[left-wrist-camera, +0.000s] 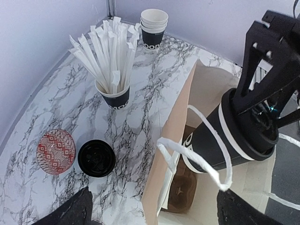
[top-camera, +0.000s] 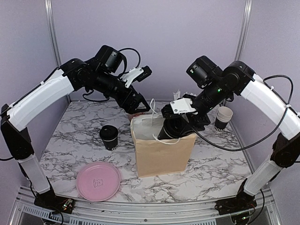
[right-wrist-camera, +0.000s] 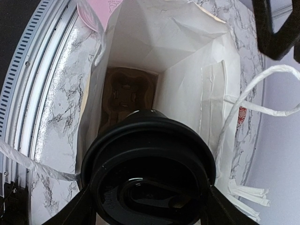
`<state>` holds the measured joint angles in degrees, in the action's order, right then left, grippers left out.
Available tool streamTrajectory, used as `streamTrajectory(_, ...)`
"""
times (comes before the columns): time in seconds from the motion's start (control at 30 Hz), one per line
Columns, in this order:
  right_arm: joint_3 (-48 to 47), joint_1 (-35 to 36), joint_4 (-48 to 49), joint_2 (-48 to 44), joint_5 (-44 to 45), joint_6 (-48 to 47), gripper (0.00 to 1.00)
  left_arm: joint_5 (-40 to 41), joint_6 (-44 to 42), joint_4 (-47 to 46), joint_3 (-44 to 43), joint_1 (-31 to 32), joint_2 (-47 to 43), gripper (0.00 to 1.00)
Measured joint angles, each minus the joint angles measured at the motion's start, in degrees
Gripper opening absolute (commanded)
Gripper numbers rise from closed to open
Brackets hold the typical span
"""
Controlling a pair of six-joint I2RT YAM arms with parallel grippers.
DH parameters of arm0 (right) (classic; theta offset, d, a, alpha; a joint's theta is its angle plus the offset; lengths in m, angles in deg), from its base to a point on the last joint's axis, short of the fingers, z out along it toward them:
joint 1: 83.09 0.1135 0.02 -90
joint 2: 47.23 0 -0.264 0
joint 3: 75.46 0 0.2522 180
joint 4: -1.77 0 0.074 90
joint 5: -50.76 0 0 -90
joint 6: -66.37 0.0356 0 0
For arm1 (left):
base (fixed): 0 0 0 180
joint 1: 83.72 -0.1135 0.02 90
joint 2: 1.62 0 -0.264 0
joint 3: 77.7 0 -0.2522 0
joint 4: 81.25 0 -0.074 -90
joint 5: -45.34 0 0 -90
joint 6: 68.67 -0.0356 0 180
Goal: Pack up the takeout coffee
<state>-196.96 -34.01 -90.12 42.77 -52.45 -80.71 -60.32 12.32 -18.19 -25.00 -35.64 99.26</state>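
Two lidded black cups showed. Hidden bits first: the held cup (top-camera: 171, 130) had its lower end down inside the paper bag (top-camera: 161, 157), so I couldn't see its base from the top camera. In the right wrist view its lid filled the lower middle of the frame, and the right fingers (right-wrist-camera: 77, 211) were cut off at the bottom corners. The carrier (right-wrist-camera: 126, 91) on the bag floor looked dim and was half covered by the lid. The left fingers (left-wrist-camera: 70, 211) showed only as dark tips at the frame's bottom edge.

The right gripper (top-camera: 180, 119) clamped the held cup at its lid end, one finger on either side, with the cup tilted and its base pointing into the bag. The left gripper (top-camera: 139, 107) was spread wide, gripping nothing, near the bag's back rim. The second cup (top-camera: 109, 137) stood on the table (top-camera: 70, 140) left of the bag, apart from both grippers.
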Motion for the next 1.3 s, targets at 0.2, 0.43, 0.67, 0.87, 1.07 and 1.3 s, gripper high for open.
streamTrajectory(0.2, 1.1, 2.0, 0.0, 0.0, 4.1, 0.1, 0.4, 4.5, -0.1, -0.1, -0.1, 0.0, -5.6, 0.96)
streamTrajectory(0.43, 4.2, 7.5, 0.0, -0.1, 10.1, 1.0, 0.4, 8.6, -0.6, -0.1, 1.9, -0.1, -7.5, 0.97)
streamTrajectory(0.67, 10.9, 12.6, -0.2, -3.3, 14.8, 2.7, 0.4, 10.7, -0.7, -0.1, 2.4, -1.7, -6.3, 0.97)
streamTrajectory(0.87, 11.6, 13.2, -0.4, -4.2, 15.9, 4.0, 0.39, 9.3, -0.7, -0.4, 3.7, -2.3, -6.0, 0.96)
streamTrajectory(1.07, 11.5, 13.2, -0.4, -4.2, 15.5, 5.5, 0.39, 5.7, -0.4, -2.0, 7.5, -2.3, -6.0, 0.95)
streamTrajectory(1.3, 9.9, 13.9, -0.5, -3.2, 15.1, 7.5, 0.39, 1.7, -0.2, -5.7, 11.6, -2.2, -4.2, 0.94)
